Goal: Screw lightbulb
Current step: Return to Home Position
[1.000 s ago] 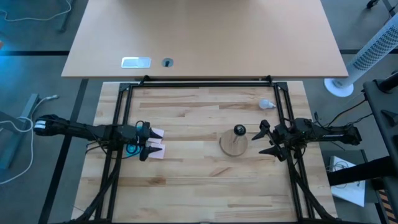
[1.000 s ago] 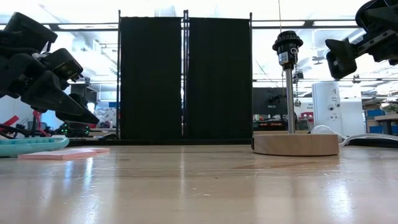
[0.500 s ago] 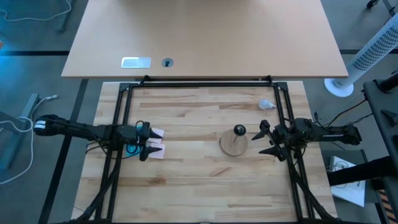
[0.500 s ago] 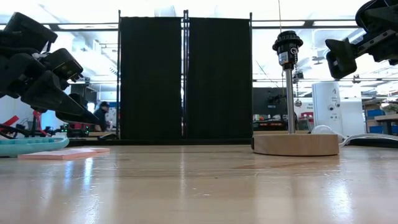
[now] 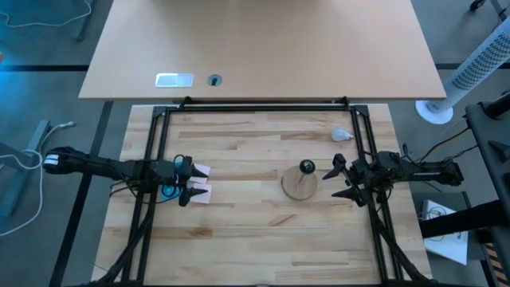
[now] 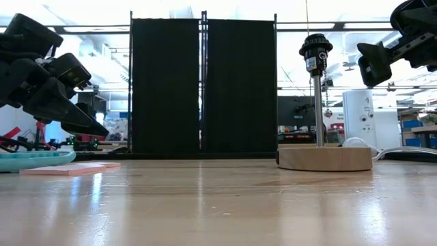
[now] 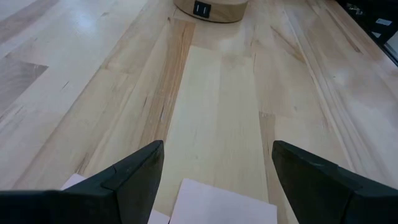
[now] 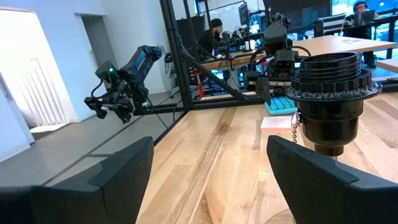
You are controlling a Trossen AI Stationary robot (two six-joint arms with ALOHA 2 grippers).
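The right pincer [image 5: 336, 179] gapes wide and empty beside the socket [image 5: 307, 167]; left pincer [image 5: 188, 182] likewise, lightbulb [image 5: 342, 133] lying apart.

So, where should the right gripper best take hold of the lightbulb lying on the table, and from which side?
Probably the round white part of the lightbulb, from straight above: it lies on its side on the table, widest part facing up. The open right gripper is nearest.
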